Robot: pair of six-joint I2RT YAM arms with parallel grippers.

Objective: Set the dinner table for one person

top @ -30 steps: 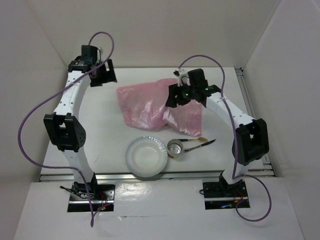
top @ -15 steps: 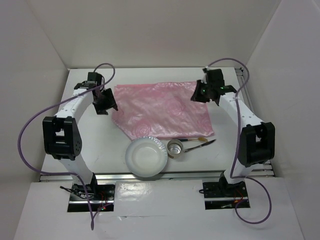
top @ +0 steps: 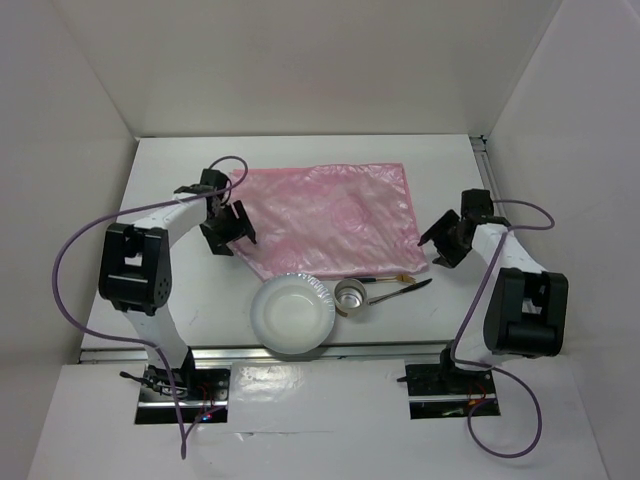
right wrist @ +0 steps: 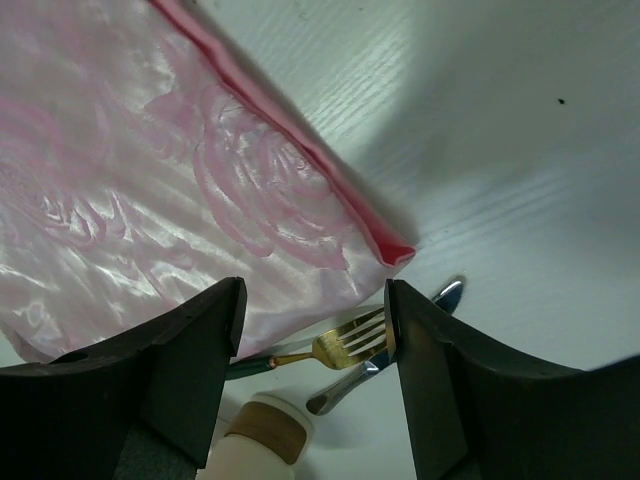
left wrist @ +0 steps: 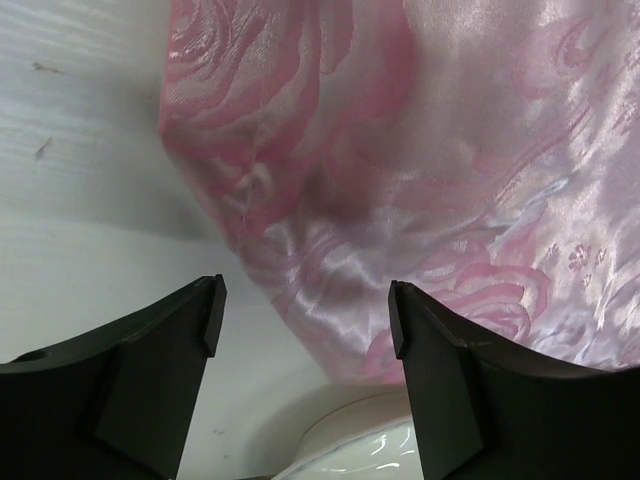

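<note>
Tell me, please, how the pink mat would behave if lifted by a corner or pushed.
Probably floppy: the mat shows soft wrinkles and a rumpled edge in the left wrist view, so it should drape. Its glossy sheen suggests it may slide on the smooth table, or bunch, when pushed. It looks thin, likely light.

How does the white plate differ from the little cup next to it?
The plate is much wider and shallower than the cup. The plate is white with a fluted rim; the cup looks silvery inside. Both are round, open upward, and sit side by side.
</note>
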